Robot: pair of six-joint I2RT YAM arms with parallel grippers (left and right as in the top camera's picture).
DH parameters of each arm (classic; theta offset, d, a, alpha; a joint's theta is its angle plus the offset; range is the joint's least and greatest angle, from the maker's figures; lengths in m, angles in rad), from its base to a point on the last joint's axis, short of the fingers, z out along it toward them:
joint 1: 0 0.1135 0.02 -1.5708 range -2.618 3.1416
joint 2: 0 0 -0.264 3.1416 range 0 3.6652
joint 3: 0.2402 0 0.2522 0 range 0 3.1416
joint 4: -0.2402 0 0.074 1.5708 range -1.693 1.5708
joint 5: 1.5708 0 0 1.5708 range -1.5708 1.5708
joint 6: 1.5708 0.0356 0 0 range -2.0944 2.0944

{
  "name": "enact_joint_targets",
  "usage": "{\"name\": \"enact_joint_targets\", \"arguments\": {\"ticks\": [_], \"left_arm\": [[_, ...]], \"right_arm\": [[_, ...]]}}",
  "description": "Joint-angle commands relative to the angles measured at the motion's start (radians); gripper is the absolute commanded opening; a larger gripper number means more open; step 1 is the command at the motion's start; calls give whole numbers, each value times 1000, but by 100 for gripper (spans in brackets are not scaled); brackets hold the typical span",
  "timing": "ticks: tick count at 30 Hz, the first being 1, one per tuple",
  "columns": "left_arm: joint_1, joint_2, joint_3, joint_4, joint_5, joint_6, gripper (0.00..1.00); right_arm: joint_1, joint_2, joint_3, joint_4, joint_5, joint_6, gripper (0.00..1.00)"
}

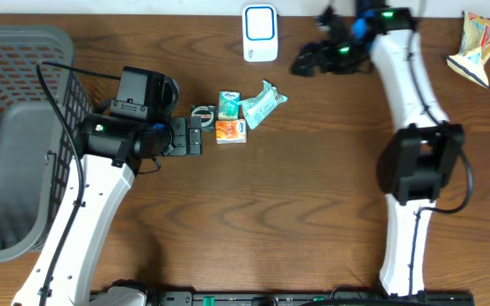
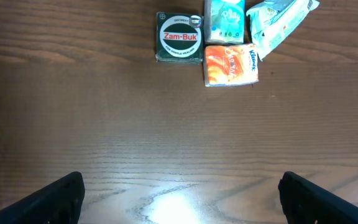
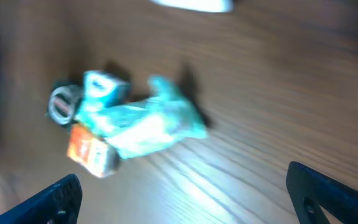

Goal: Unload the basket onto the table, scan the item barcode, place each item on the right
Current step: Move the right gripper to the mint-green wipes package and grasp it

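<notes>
Four small items lie together mid-table: a square Zam-Buk box, a green tissue pack, an orange Kleenex pack and a teal wipes packet. A white barcode scanner stands at the table's far edge. My left gripper is open just left of the items, with only bare wood between its fingers. Right of the scanner, my right gripper hangs open and empty. Its blurred view shows the teal wipes packet and the orange pack.
A grey mesh basket with a grey liner fills the left side. A crumpled snack packet lies at the far right corner. Bare wood spans the table's middle and near side.
</notes>
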Motion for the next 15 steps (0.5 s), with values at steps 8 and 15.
{"name": "enact_joint_targets", "arguments": {"ticks": [8, 15], "left_arm": [[1, -6, 11, 0, -5, 6, 98], [1, -6, 11, 0, -5, 6, 98]], "right_arm": [[267, -10, -56, 95, 420, 486, 52], [364, -10, -177, 245, 529, 574, 33]]}}
